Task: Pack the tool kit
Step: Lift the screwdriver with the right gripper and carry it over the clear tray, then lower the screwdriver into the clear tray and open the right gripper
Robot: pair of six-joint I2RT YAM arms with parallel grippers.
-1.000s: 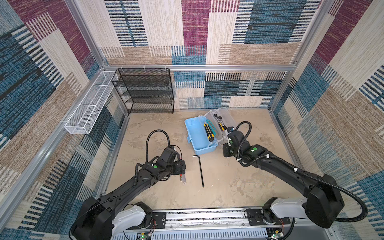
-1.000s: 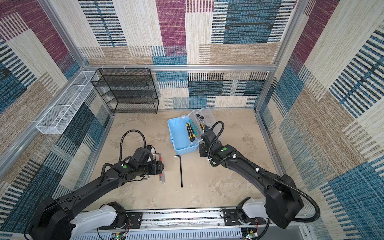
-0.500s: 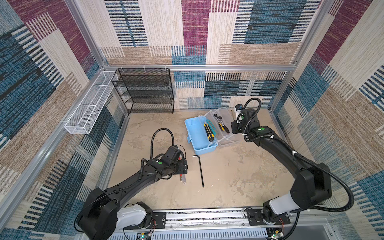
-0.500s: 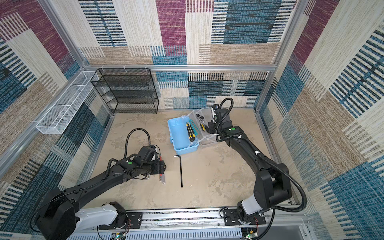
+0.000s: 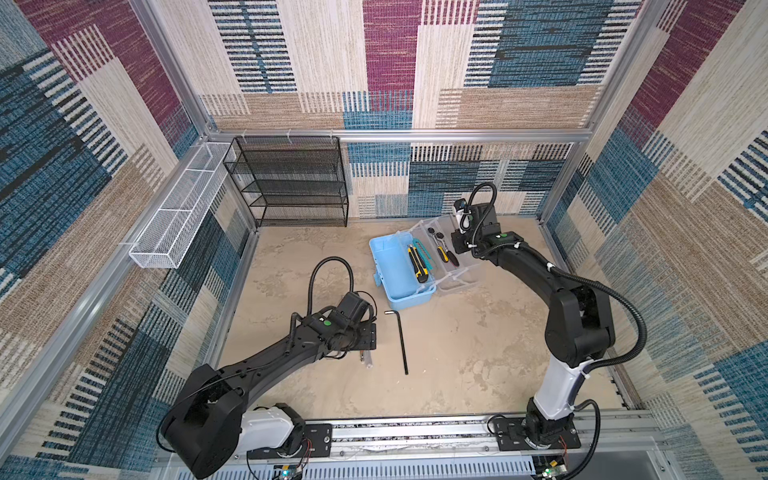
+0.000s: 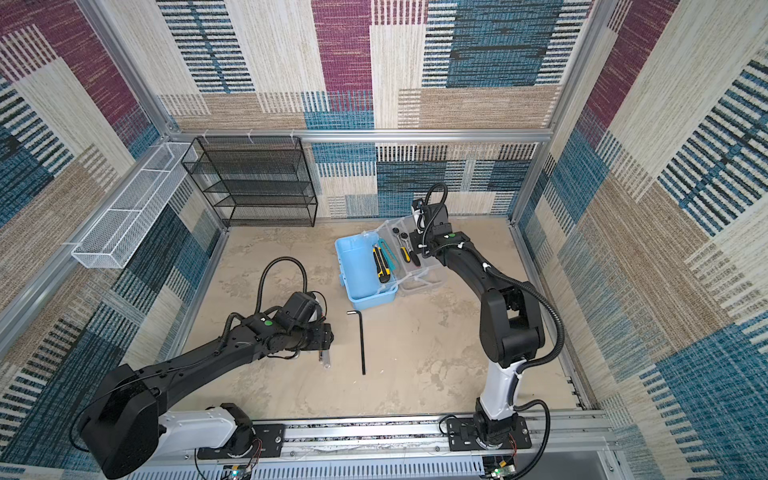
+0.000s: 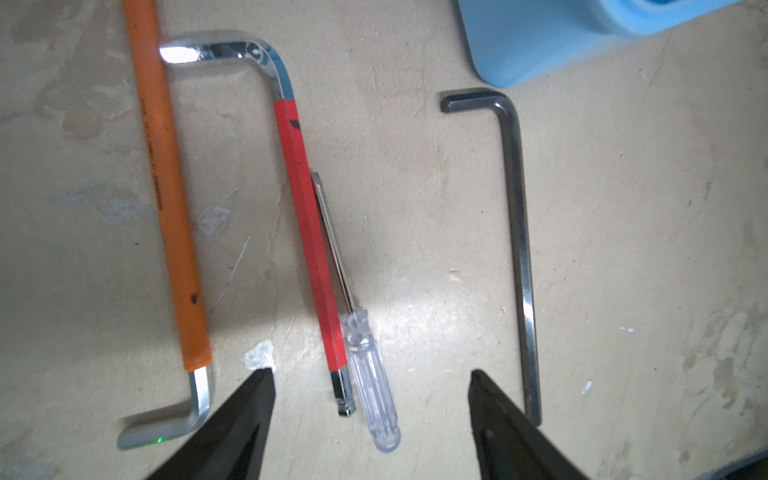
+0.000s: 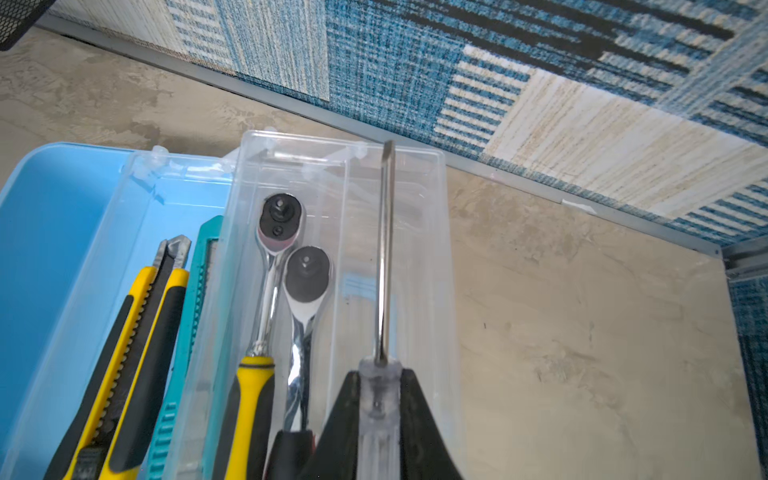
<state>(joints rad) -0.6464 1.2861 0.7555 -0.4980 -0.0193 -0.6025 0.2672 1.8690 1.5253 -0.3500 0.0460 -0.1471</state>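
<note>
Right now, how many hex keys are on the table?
3: orange hex key, red hex key beside a clear screwdriver, black hex key nearest the blue case. Others may be hidden.

You get bright, even light in both top views, with faint, soft shadows under the arms. The wide lens splays the wall posts outward toward the upper corners. In the left wrist view, glare burns out the chrome bend of the red hex key, and a pale hot patch sits on the floor. The left gripper shows as dark, soft-edged wedges. In the right wrist view, the held screwdriver blurs close to the lens.
</note>
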